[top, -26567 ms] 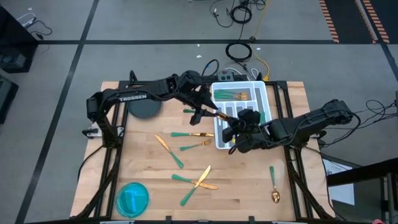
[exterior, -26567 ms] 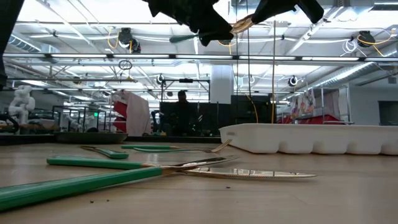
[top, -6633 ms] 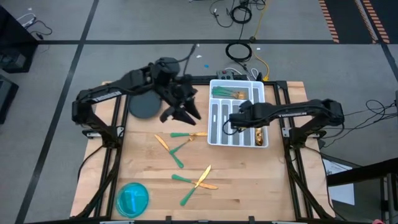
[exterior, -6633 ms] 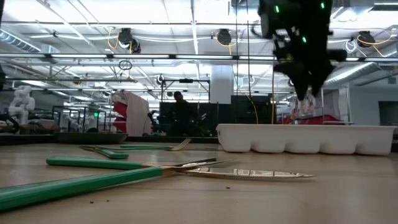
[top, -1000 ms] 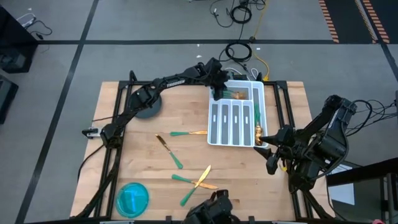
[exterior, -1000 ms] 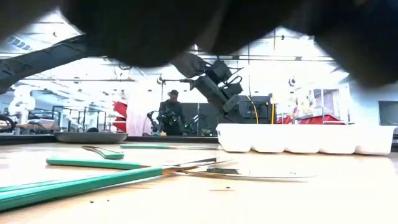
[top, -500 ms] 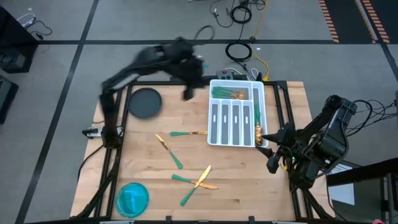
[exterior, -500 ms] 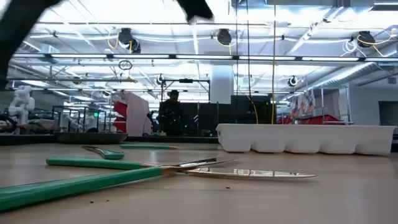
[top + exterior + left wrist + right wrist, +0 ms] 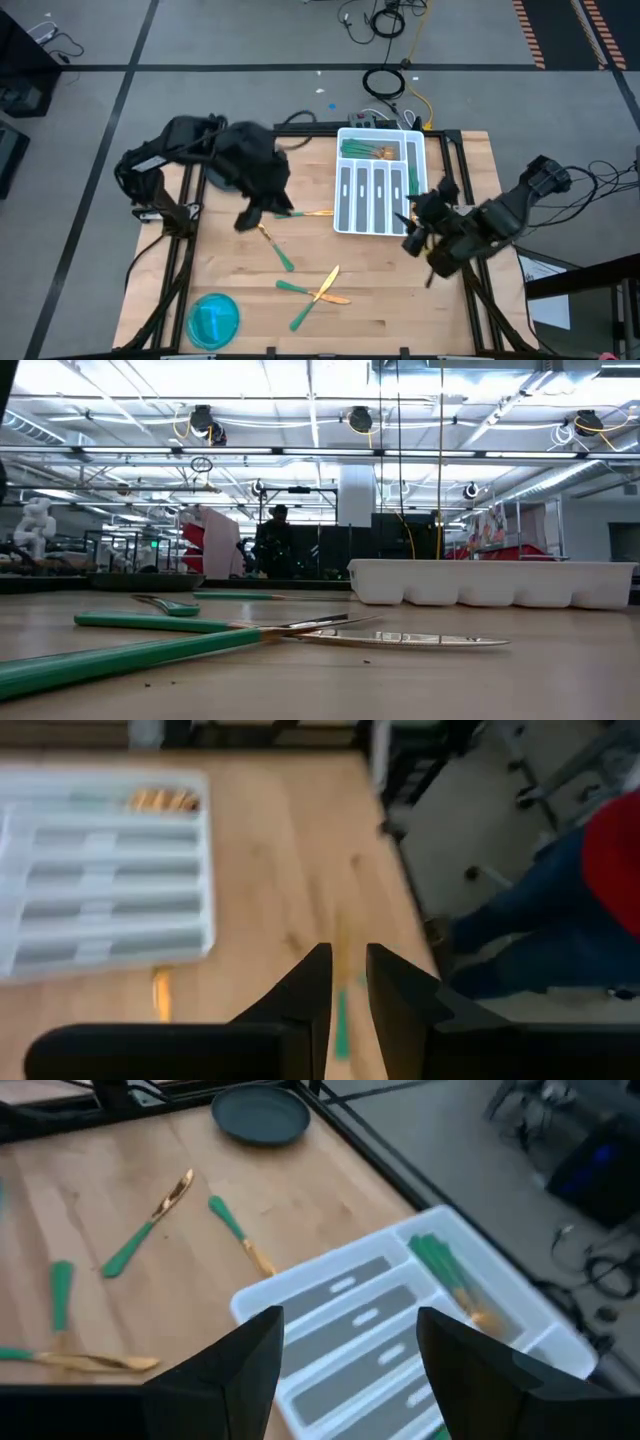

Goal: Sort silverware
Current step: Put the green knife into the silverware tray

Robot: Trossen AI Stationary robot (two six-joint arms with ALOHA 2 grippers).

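Observation:
Loose silverware with teal handles and gold heads lies flat on the wooden table: two knives and a crossed heap (image 9: 316,291) (image 9: 250,632). More silverware (image 9: 368,151) lies in the far compartment of the white divided tray (image 9: 346,195), and one piece (image 9: 413,188) in its right slot. My left gripper (image 9: 245,220) (image 9: 348,965) hovers over the table by the two knives, its fingers a narrow gap apart with nothing between them. My right gripper (image 9: 412,235) (image 9: 348,1325) hangs half open by the tray's near right corner.
A dark round plate (image 9: 225,178) (image 9: 262,1115) lies at the far left, half under my left arm. A blue bowl (image 9: 213,318) stands at the near left corner. Someone in jeans and a red top (image 9: 570,910) stands beside the table.
My left gripper has swung from the tray's far compartment up and toward the table's left edge, then come toward the near edge, high over the table beside the knives. My right gripper has come from over the tray's right side to the tray's near right corner. A spoon and a fork have gone from the table into the tray.

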